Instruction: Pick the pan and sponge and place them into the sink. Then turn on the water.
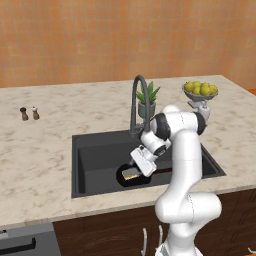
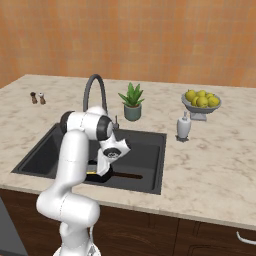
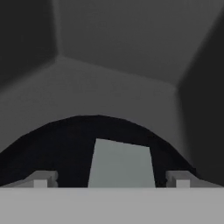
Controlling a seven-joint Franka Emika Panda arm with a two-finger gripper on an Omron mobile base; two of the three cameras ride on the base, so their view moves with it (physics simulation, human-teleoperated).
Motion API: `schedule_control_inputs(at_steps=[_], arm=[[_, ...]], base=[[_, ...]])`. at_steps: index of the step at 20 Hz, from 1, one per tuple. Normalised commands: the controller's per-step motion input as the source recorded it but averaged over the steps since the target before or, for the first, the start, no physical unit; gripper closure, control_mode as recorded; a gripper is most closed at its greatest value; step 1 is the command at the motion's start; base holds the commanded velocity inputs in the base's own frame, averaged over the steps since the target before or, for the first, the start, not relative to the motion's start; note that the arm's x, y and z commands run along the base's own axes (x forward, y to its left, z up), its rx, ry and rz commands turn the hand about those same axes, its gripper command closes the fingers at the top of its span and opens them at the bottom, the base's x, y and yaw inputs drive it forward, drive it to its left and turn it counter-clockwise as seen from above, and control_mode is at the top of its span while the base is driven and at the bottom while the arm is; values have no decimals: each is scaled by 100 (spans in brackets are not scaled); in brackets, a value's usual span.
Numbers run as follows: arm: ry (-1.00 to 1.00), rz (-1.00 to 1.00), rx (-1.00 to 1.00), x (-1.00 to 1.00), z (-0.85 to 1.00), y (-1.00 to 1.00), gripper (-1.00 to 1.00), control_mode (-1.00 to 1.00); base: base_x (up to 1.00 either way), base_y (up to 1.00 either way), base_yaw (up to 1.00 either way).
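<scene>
The gripper hangs low inside the sink, its two fingertips spread wide apart with the sponge lying loose between them, touched by neither as far as the hand view shows. Just under the gripper sits the black pan, and the sponge rests flat in it, its yellow side showing in the left base view. The pan's dark handle runs along the basin floor away from the gripper. Behind the gripper, at the sink's back rim, the arched faucet stands. Farther back on the counter stand a potted plant and a bowl of lemons.
</scene>
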Motion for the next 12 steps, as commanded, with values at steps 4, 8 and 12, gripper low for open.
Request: schedule_control_inputs(at_steps=[4, 8, 12], arm=[[0, 0, 0, -18, 76, -13, -100, -100], [0, -4, 4, -19, 86, -41, -100, -100], [-9, -3, 12, -51, 75, -45, -100, -100]], base=[[0, 0, 0], [0, 0, 0], [0, 0, 0]])
